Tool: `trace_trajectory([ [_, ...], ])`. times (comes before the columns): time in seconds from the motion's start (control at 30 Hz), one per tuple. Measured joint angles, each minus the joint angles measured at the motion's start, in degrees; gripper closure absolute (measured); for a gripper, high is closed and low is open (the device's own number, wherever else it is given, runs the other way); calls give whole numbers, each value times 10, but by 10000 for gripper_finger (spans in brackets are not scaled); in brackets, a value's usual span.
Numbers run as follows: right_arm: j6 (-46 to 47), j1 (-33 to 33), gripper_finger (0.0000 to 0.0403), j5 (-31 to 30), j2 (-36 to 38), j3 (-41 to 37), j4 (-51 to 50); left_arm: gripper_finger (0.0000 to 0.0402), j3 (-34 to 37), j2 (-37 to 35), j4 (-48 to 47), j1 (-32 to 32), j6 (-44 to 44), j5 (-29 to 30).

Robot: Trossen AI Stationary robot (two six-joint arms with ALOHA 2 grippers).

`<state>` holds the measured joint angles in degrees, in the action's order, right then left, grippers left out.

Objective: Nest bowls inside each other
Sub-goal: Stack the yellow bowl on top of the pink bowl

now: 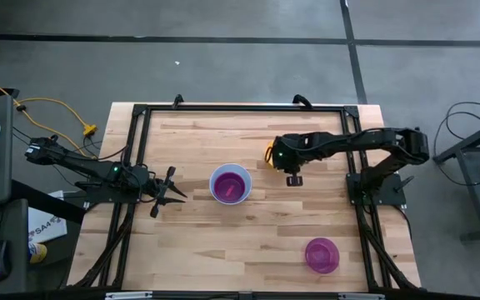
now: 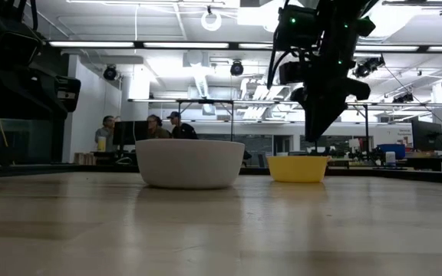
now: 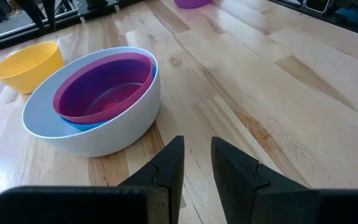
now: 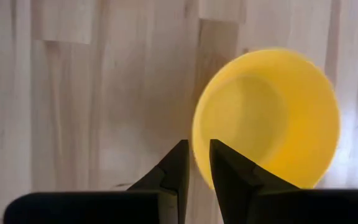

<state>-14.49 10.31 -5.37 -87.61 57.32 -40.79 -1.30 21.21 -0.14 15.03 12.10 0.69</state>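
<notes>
A white bowl (image 1: 230,184) (image 3: 114,127) stands mid-table with a blue bowl (image 3: 79,122) nested in it and a pink bowl (image 3: 104,87) inside that. A yellow bowl (image 4: 266,115) (image 2: 298,169) stands on its base to the right of the white one. A purple bowl (image 1: 322,255) sits near the front right. My right gripper (image 2: 311,136) (image 4: 199,152) points steeply down just above the yellow bowl's rim, fingers a narrow gap apart, nothing between them. My left gripper (image 1: 169,190) (image 3: 197,149) waits left of the white bowl, also narrowly open and holding nothing.
Black frame rails (image 1: 132,158) run along the table's left, far and right sides. Bare wood lies between the white bowl and the purple bowl. People sit at desks (image 2: 156,126) in the room beyond the table.
</notes>
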Motion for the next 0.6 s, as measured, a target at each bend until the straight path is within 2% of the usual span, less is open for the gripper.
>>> trace_trajectory([
  [0.6,11,-1,346,12,-31,-1,-2,320,0,0,0,0,0,0],
])
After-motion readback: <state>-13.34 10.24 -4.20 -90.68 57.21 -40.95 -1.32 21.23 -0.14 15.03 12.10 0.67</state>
